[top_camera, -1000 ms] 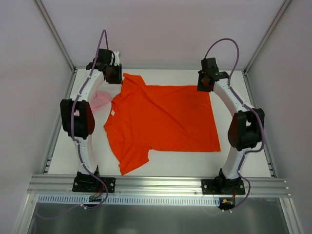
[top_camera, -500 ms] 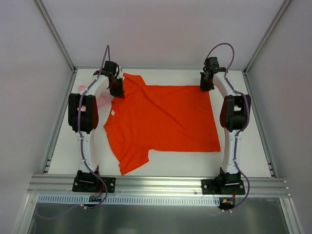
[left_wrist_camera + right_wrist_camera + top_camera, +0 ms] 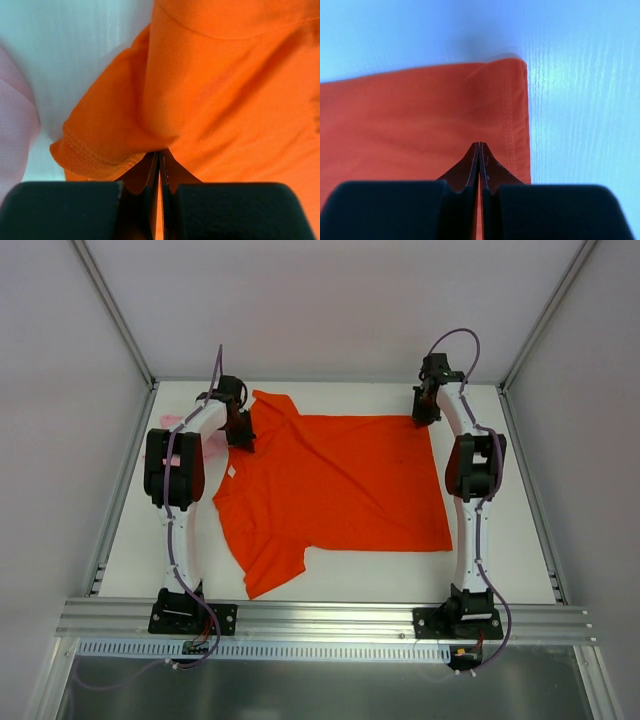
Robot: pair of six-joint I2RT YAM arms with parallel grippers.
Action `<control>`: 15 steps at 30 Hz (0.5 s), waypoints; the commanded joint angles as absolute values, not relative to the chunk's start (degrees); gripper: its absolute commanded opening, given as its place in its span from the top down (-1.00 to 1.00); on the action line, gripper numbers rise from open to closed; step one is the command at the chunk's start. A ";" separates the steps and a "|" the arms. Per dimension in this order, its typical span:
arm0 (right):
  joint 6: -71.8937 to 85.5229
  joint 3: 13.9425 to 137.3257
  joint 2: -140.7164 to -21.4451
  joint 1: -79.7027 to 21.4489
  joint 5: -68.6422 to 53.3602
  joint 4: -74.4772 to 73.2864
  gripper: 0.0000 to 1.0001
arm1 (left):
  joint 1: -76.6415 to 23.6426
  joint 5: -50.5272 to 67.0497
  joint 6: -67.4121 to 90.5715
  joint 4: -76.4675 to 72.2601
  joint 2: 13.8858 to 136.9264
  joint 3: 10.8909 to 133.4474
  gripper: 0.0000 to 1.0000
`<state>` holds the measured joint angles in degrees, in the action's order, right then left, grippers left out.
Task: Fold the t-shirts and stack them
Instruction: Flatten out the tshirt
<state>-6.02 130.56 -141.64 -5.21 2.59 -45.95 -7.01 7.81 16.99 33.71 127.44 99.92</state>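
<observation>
The left gripper (image 3: pixel 159 155) is pinched tight on the orange t-shirt (image 3: pixel 340 485), with a fold of cloth bunched between its closed fingers at the shirt's far sleeve (image 3: pixel 95 145). The right gripper (image 3: pixel 479 145) is likewise closed, but empty, just above the same shirt inside the far hem corner (image 3: pixel 517 70). So the shirt's far edge is held at one end only, in the left claw. The shirt itself lies spread flat on the table (image 3: pixel 330 585), collar end toward the left arm and hem toward the right. The pink t-shirt (image 3: pixel 15 125) lies just beside the orange shirt's held sleeve, apart from it and mostly hidden under the left arm. The step looks like folding the far edge over onto the shirt's near edge. To do it well, once the right claw holds the hem corner too, both claws should rise together and level, keeping the held edge lightly taut. They should then carry it across and lay it edge on edge, with the pink shirt left undisturbed.
</observation>
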 commanded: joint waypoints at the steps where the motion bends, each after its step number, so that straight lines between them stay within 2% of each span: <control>1: -4.75 137.01 -145.18 -4.75 2.99 -53.68 0.96 | -6.50 6.50 20.30 35.60 128.14 99.67 1.00; 10: -1.50 139.22 -147.04 -2.64 1.06 -56.16 0.91 | -6.33 6.94 21.45 35.86 127.88 99.14 1.00; 15: 1.30 138.69 -147.48 -0.27 -1.75 -56.43 0.95 | -6.07 7.20 21.80 35.68 127.71 98.62 1.00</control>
